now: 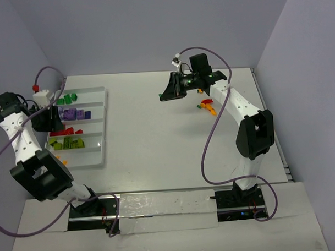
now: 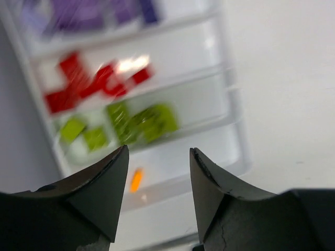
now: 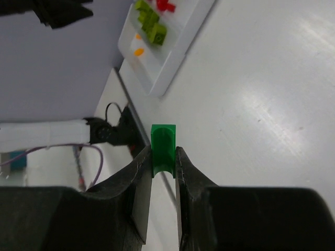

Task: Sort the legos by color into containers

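The white compartment tray (image 1: 99, 123) lies at the far left. It holds dark green legos (image 1: 67, 98), purple legos (image 1: 77, 114), red legos (image 1: 65, 130), lime legos (image 1: 69, 143) and two orange pieces (image 1: 62, 160), one colour per row. My left gripper (image 1: 53, 121) hovers over the tray's left side. It is open and empty (image 2: 158, 157), above the red and purple legos. My right gripper (image 1: 162, 96) is raised over the table's middle back, shut on a dark green brick (image 3: 163, 137).
A few loose legos (image 1: 206, 105), red, orange and green, lie on the table under the right forearm. The tray also shows in the right wrist view (image 3: 175, 39). Grey walls enclose the table on three sides. A white camera mount sits on the left gripper.
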Controlling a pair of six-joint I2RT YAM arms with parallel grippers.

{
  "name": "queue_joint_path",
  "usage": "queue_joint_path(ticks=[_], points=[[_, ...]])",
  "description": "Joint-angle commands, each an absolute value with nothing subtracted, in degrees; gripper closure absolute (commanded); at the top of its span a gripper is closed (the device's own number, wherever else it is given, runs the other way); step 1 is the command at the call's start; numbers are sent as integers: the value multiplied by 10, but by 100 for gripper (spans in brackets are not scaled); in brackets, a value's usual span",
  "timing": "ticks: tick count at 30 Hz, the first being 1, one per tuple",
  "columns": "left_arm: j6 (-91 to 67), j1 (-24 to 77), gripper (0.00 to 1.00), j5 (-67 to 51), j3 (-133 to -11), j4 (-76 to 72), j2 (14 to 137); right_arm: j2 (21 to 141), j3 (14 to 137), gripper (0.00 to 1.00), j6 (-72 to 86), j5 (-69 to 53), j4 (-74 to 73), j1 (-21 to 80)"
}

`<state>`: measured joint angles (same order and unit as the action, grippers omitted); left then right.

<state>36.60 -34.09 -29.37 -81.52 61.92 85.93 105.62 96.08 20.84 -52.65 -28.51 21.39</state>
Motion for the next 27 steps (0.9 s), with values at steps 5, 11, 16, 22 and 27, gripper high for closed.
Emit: queue_joint_path(ticks=[5,11,16,22,27], points=[[89,-126,44,-593,-752,428,768,954,875,100,120,-596,-237,238],[-173,-5,43,-571,-674,209,747,881,832,100,-38,-385,-273,299],[-280,37,40,-610,-647,114,768,869,826,100,-72,-325,-277,344],[-416,61,40,-656,-612,-17,794,881,852,100,-90,-296,-295,388],[-412,95,40,-659,-609,-19,800,889,860,100,-91,-274,-303,404]])
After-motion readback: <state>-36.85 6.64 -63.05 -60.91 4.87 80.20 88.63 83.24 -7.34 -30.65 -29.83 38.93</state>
